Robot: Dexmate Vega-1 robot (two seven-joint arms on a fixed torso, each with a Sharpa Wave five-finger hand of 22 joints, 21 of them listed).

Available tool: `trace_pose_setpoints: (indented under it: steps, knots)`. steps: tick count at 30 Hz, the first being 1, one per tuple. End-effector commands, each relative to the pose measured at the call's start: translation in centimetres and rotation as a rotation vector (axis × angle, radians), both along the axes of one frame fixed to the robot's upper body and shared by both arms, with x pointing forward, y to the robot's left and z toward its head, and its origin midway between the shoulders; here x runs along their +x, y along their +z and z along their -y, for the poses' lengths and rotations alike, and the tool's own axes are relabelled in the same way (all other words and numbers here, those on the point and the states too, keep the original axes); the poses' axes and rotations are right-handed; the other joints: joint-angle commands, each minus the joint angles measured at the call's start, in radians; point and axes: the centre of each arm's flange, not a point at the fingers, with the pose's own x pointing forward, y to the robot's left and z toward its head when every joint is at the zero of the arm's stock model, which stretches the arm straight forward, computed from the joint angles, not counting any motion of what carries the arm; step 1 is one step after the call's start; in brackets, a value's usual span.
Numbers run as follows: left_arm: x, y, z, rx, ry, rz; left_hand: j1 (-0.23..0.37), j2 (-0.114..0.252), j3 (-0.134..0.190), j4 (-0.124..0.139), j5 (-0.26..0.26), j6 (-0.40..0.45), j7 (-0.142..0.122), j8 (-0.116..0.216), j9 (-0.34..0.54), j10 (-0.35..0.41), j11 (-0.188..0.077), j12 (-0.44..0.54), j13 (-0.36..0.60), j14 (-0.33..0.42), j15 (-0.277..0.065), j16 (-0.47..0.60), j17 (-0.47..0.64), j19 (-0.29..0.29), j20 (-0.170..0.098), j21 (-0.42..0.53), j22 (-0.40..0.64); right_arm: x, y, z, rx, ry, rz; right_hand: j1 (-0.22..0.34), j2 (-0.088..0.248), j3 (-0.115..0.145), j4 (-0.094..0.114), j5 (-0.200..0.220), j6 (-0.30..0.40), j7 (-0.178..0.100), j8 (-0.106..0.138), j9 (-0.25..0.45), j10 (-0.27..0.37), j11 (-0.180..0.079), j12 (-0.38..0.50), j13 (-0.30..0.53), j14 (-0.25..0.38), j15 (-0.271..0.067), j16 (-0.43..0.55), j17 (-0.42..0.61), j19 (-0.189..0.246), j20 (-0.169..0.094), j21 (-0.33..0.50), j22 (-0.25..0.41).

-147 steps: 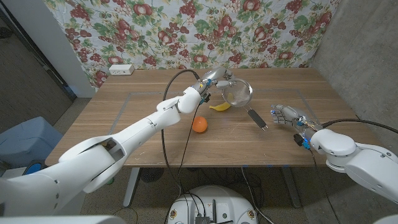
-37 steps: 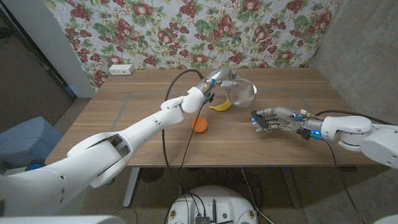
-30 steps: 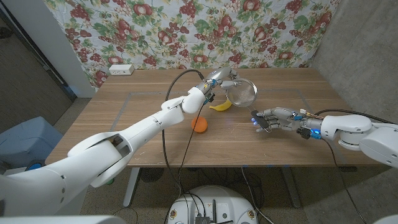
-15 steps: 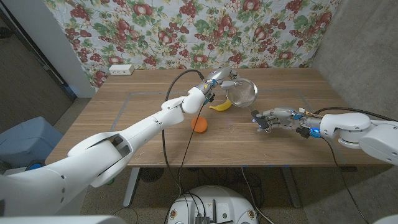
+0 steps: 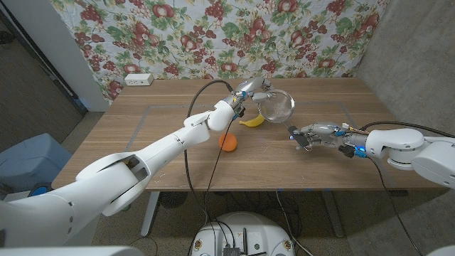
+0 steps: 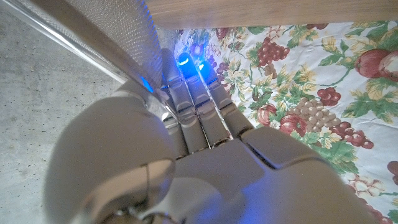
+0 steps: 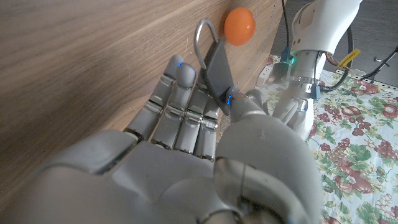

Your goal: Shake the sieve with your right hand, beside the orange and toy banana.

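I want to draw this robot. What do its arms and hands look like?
Both arms are smooth, rounded white shells with black cables running along them. The left hand and right hand are silver-grey, with jointed fingers that glow with small blue lights.

Left hand (image 6: 186, 155) with fingers (image 6: 202, 106) against the sieve (image 6: 106, 37) mesh and rim; fruit-patterned cloth (image 6: 311, 93) behind, bench (image 6: 261, 11) edge beyond.

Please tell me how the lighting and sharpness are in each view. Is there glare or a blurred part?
Head view: even light, sharp, soft shadows on the wooden table. Left wrist view: blue glow on the left robot hand; the round metal mesh sieve is close and blurred. Right wrist view: right robot hand soft, round orange fruit clearer.
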Motion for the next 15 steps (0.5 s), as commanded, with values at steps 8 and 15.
trace_pose_setpoints:
  steps: [8,15]
  knots:
    - [-0.47,-0.34,-0.67,-0.031,-0.010,-0.013,-0.100,0.045,-0.030,0.048,0.028,-0.126,0.002,-0.105,-0.065,0.026,-0.089,-0.091,-0.052,-0.054,-0.093,-0.069,-0.038,-0.051,-0.020,0.017,-0.028,-0.06,-0.32,0.36,0.009,0.024,-0.004,0.028,0.026,0.003,0.010,0.012,0.016,0.012,0.011,0.022,0.025,-0.031,0.016,0.119,0.009,-0.084,0.017,0.024,-0.006,-0.016,0.022,0.009]
    - [-0.43,-0.37,-1.09,-0.036,-0.027,-0.037,-0.309,-0.006,-0.068,0.070,0.029,-0.271,-0.017,-0.217,-0.117,-0.184,-0.036,-0.205,-0.097,-0.159,-0.059,-0.127,-0.068,-0.105,0.008,0.004,-0.039,0.03,-0.44,0.53,0.015,0.030,-0.004,0.036,0.024,0.003,0.012,0.013,0.018,0.015,0.018,0.039,0.024,-0.034,0.027,0.132,0.010,-0.084,0.025,0.033,-0.011,-0.019,0.036,0.012]
